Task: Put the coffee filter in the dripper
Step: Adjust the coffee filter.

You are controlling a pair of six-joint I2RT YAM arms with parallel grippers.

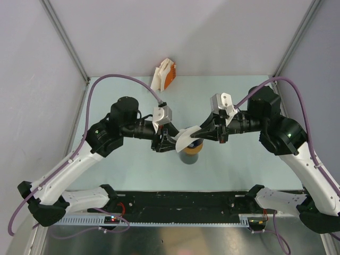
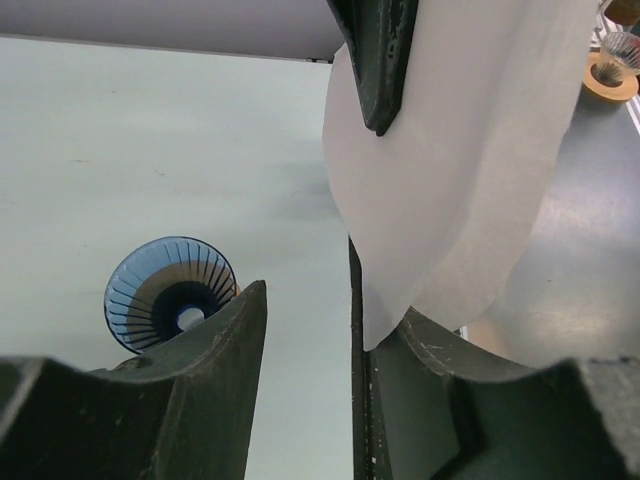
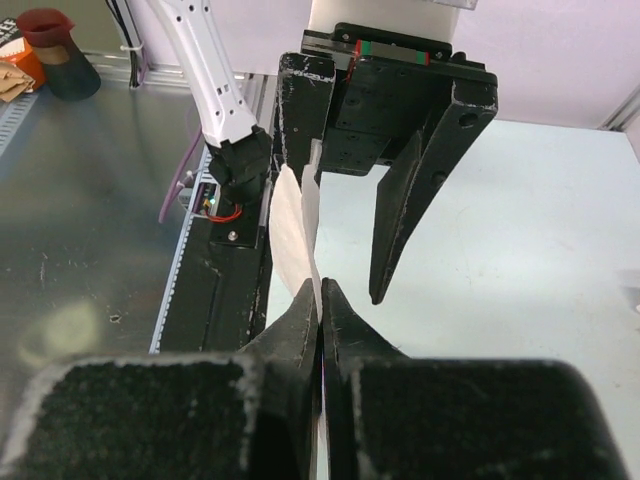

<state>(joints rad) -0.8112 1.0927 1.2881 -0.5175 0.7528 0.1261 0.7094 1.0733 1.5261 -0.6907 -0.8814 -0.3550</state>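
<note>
A: Where is the coffee filter [image 2: 460, 150]?
B: My right hand [image 3: 320, 292] is clenched on it, holding it up off the desk [image 2: 120, 150].
A: And the left?
B: My left hand [image 2: 305, 275] is released, fingers apart, and the filter's edge lies against one of them. The blue dripper [image 2: 170, 295] sits lower down in my left wrist view, mouth up, apart from the filter.

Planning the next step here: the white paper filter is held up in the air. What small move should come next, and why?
Probably close the left claw on the edge of the white paper filter, to take it from the right claw, which is shut on it. The dripper's mouth is empty, the filter is held clear of it, and the left claw stands open.
</note>
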